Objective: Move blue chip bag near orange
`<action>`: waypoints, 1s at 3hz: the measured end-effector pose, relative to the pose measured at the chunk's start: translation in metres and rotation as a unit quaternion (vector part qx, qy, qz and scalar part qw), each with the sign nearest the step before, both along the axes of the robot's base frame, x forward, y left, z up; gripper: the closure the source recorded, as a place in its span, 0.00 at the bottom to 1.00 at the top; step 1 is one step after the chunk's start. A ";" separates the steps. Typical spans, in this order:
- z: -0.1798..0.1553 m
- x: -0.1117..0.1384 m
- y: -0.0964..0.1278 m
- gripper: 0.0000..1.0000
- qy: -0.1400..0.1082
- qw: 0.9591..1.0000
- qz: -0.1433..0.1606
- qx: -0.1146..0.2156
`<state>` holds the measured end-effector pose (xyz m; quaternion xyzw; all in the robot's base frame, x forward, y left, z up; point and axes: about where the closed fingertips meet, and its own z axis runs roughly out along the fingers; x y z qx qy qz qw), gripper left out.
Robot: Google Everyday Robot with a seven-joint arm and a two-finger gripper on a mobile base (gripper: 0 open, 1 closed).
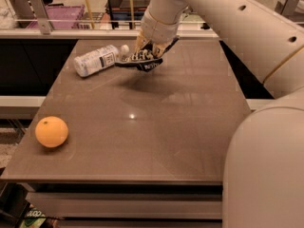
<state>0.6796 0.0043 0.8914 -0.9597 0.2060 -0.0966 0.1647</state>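
Observation:
The blue chip bag (141, 61), dark blue with white lettering, hangs in my gripper (148, 52) a little above the brown table, at the far middle. The gripper is shut on the bag's top. Its shadow lies on the table below it. The orange (51, 131) sits near the table's front left corner, far from the bag.
A clear plastic bottle with a white label (97, 59) lies on its side just left of the bag. The table (180, 127) has its front edge close to the orange. My arm reaches in from the right. Shelves and a railing stand behind the table.

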 end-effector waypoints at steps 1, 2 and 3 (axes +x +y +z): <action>0.021 -0.024 -0.004 1.00 -0.011 1.000 -0.002 0.001; 0.028 -0.047 -0.001 1.00 -0.021 1.000 0.003 0.005; 0.034 -0.071 0.008 1.00 -0.038 0.999 0.015 0.011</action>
